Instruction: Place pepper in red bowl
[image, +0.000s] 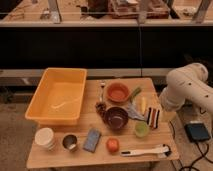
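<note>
Currently the pepper (135, 92) is seen lying on the table (75, 156), just right of the red bowl (109, 93). The gripper (163, 109) is held raised at the table's right edge, jaws spread wide, with nothing grasped.

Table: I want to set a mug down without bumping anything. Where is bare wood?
Bare: the front strip below the white cup and tin; the back right corner past the pepper, though the gripper hangs by that edge. Crowded around the red bowl and dark bowl.
</note>
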